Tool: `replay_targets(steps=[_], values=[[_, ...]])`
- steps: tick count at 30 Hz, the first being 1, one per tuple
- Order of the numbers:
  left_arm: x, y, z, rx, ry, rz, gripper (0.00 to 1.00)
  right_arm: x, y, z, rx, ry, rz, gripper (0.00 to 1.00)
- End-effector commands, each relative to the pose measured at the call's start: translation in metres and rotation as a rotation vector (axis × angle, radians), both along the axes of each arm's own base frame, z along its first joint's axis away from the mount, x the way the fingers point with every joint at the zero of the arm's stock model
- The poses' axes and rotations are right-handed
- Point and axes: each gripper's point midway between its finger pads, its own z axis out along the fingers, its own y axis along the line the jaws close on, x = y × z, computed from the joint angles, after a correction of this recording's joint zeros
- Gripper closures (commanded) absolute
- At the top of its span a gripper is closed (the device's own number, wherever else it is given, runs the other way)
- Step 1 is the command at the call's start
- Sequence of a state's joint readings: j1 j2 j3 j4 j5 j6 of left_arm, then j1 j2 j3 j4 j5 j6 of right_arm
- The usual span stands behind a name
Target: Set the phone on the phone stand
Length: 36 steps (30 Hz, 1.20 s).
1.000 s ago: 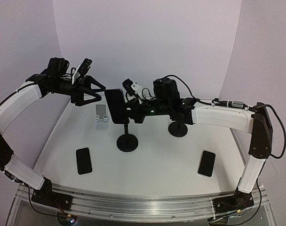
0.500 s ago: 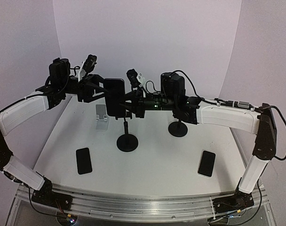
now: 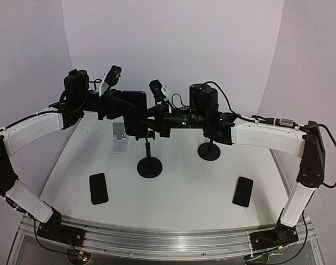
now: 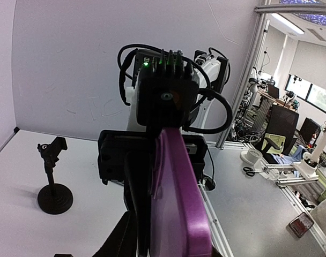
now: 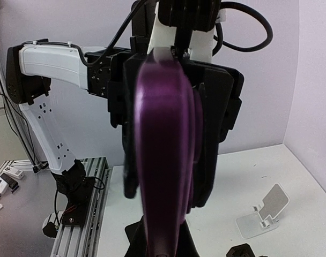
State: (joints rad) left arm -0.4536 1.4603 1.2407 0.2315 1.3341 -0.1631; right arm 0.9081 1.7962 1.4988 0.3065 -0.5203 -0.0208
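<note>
Above the far middle of the white table [image 3: 184, 193], the phone [image 3: 136, 113] hangs upright, long axis vertical, clenched from its right by the right gripper [image 3: 149, 120], the left gripper [image 3: 120, 106] at its left edge, grip undeterminable, black stand [image 3: 150, 164] directly beneath.

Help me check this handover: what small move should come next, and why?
Probably close the left tool firmly on the purple-cased phone before anything else. The phone hangs in mid-air between both tools, the right tool is clamped on its other edge, and the views do not show whether the left tool grips it yet; releasing now could drop it.
</note>
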Motion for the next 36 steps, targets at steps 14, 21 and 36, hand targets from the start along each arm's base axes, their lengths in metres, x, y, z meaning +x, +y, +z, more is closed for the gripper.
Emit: replay_targets(steps=[14,21,36], values=[[0.007,-0.003,0.011,-0.079,-0.04,0.084,1.0,0.03,-0.012,0.042,0.131,0.021,-0.122,0.62],[0.034,-0.006,0.001,-0.167,-0.13,0.223,1.0,0.089,-0.075,-0.01,0.076,0.194,-0.644,0.19],[0.066,-0.004,-0.006,-0.244,-0.156,0.371,1.0,0.074,-0.069,-0.109,-0.078,0.045,-0.938,0.54]])
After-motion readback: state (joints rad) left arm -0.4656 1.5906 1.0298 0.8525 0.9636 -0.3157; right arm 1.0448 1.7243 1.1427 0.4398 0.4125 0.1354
